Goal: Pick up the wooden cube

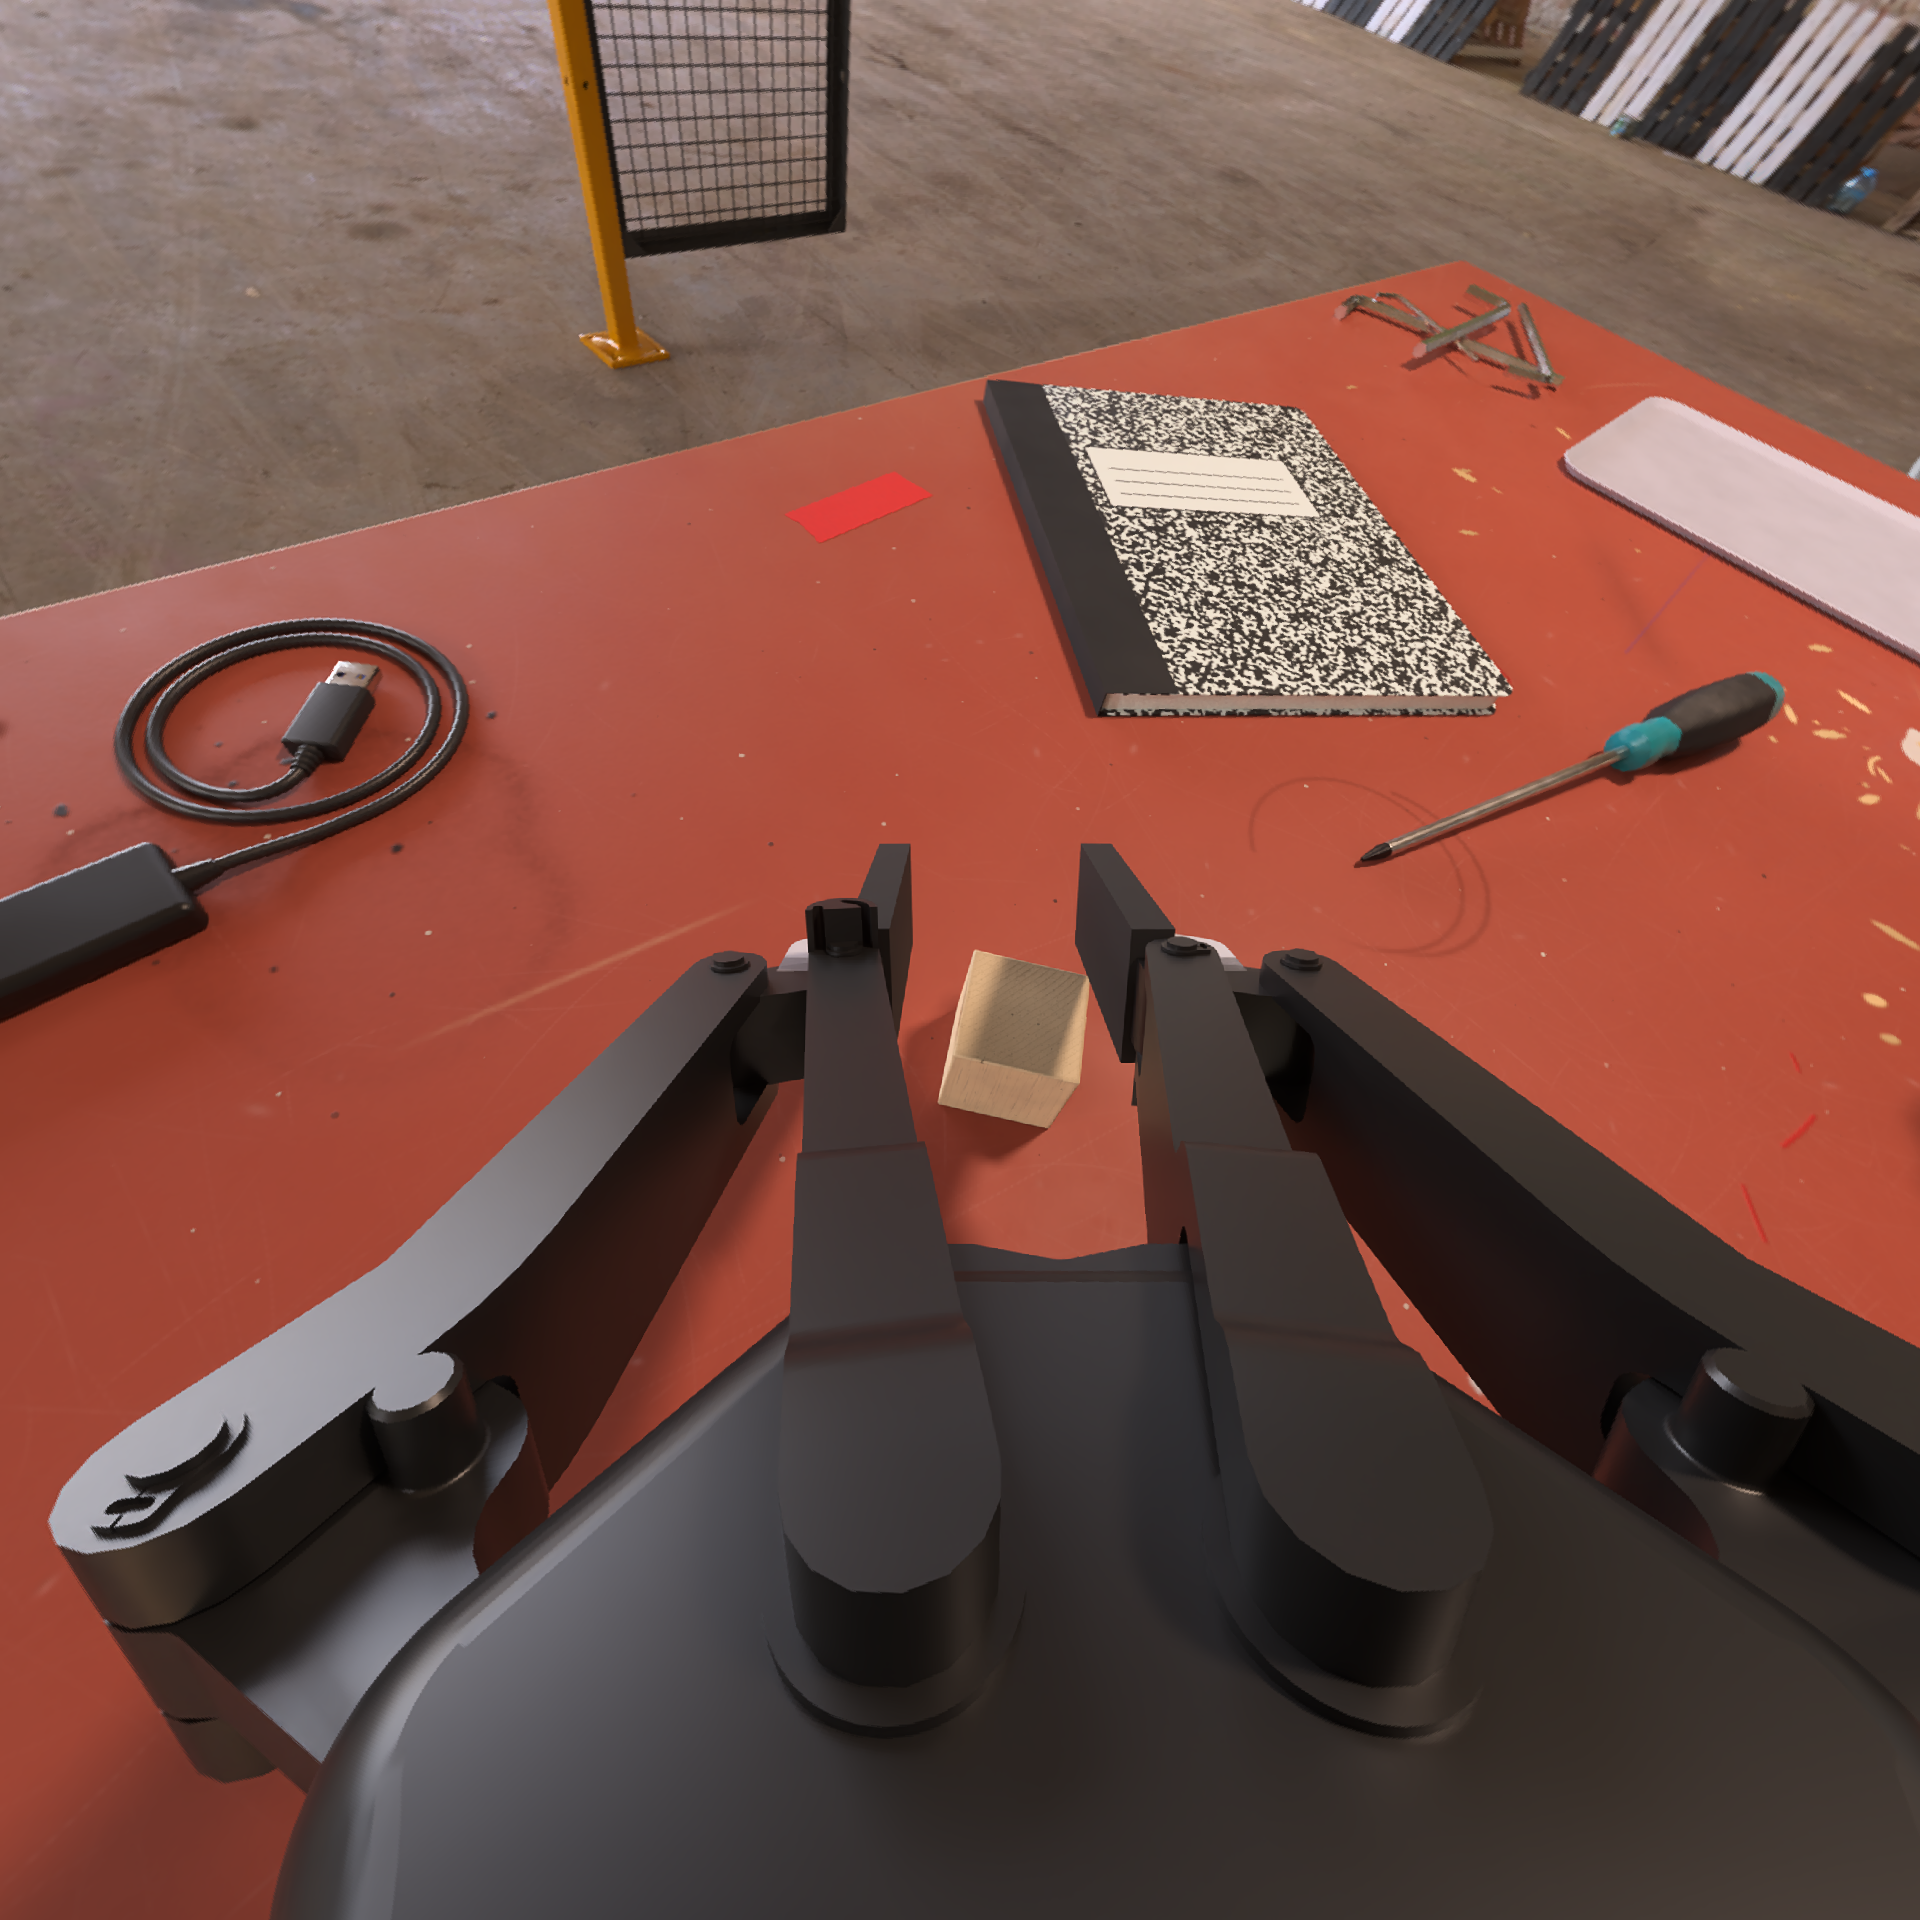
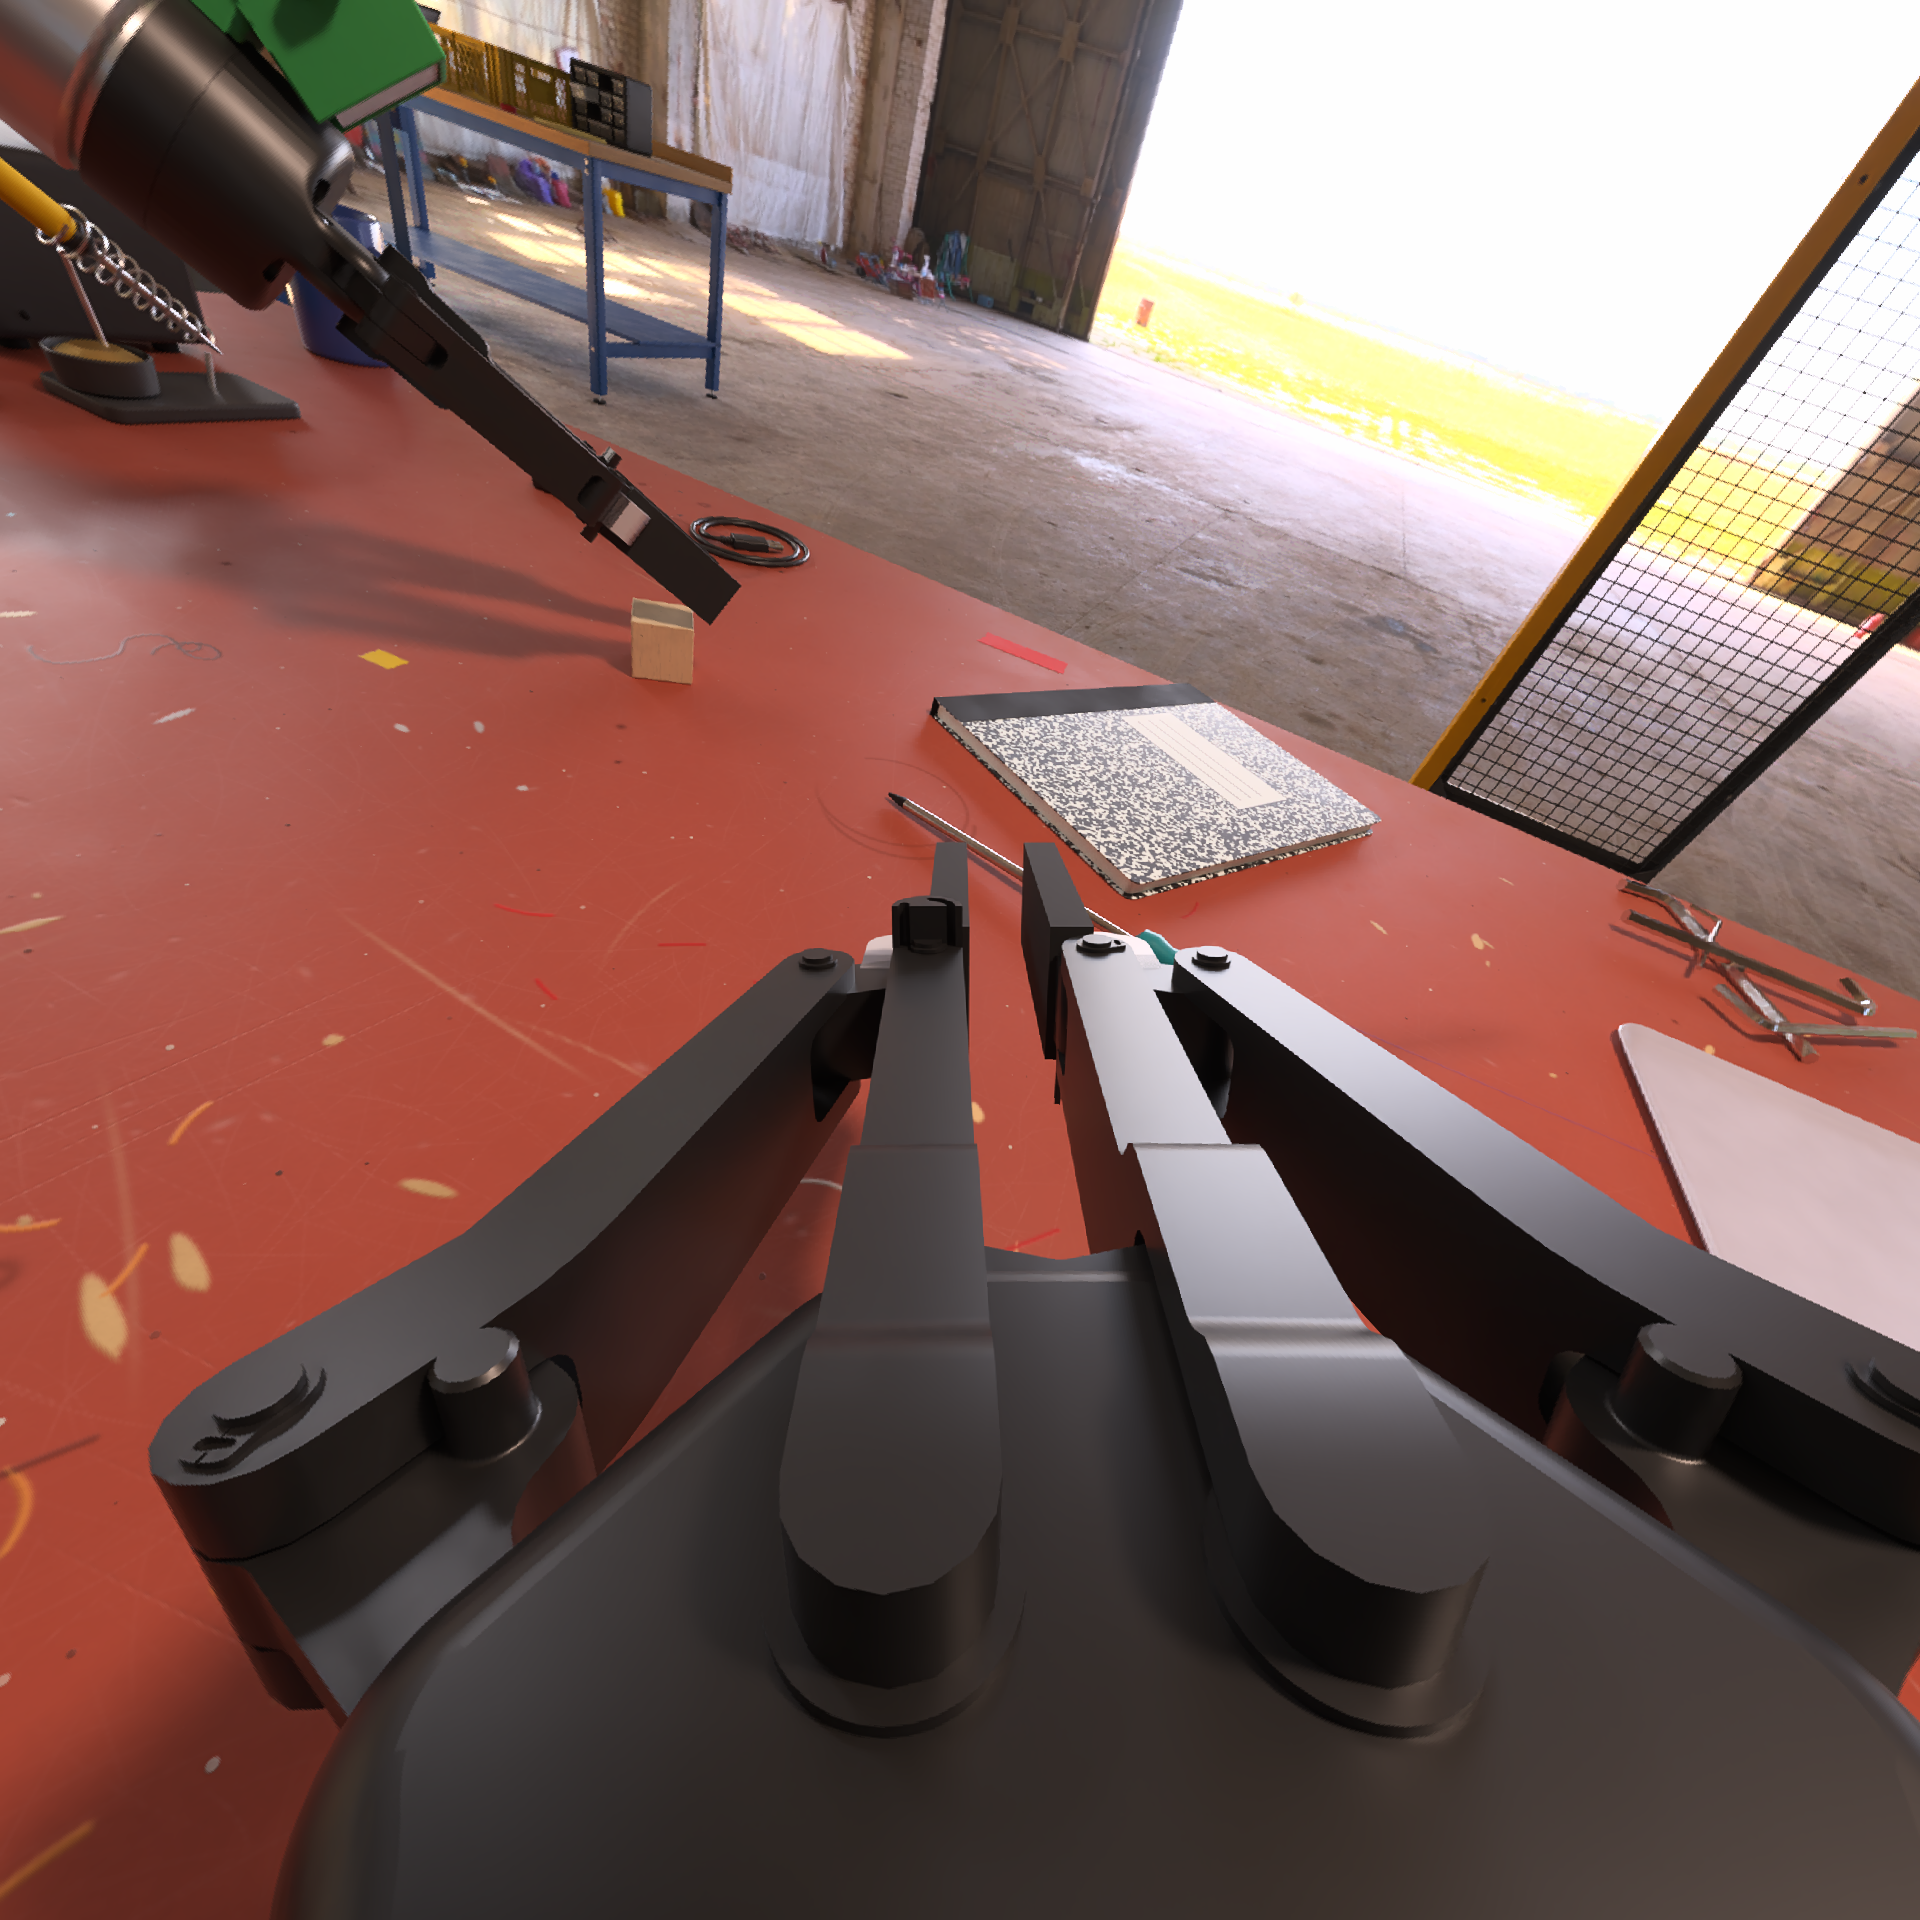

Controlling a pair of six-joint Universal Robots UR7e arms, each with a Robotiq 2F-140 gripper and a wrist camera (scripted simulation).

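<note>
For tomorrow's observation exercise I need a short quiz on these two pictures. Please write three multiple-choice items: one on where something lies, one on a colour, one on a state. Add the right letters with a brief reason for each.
1. Where is the wooden cube?
A. On the notebook
B. On the table between the left tool's fingers
C. Inside the cable coil

2. What colour is the collar on the screwdriver handle?
A. Teal
B. Yellow
C. White

3. How does the left tool stand?
A. Shut on the cube
B. Open, cube not gripped
C. Shut on the screwdriver

Answers:
1 B: the cube sits on the red table between the fingers, with the notebook and the cable well apart from it.
2 A: a teal band joins the black handle to the shaft.
3 B: a gap shows on each side of the cube.
</note>
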